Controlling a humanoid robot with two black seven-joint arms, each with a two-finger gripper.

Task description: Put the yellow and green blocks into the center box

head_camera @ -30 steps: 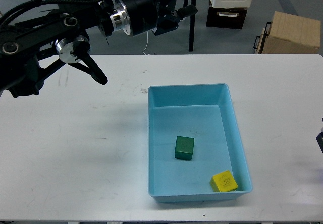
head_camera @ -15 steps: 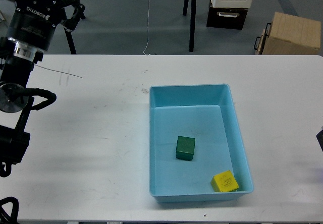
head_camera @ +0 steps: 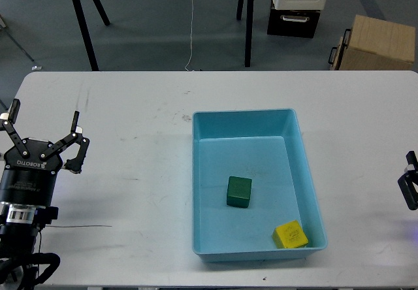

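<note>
The left gripper (head_camera: 43, 128), a black two-finger unit, carries the white lettering "ROBOTIQ" on its body, with a small barcode-style label on the wrist section below; the label text is too small to read. The gripper sits over the left edge of the white rectangular worktop (head_camera: 130, 192), toward the near-left corner. Its fingers are spread wide apart and hold nothing.

Only a small dark part of the right gripper (head_camera: 409, 189) shows at the right edge of the worktop; whether its jaws are open or closed cannot be told.

One light blue rectangular plastic box (head_camera: 307, 172) stands right of the worktop's centre, reaching close to the near edge. It contains two blocks:
- One dark green cube (head_camera: 239, 191), resting on the box floor near its middle.
- One yellow cube (head_camera: 290, 234), lying in the box's near-right corner, turned slightly askew. Faint markings on its top face are not legible.

The two blocks are apart from each other.
</note>
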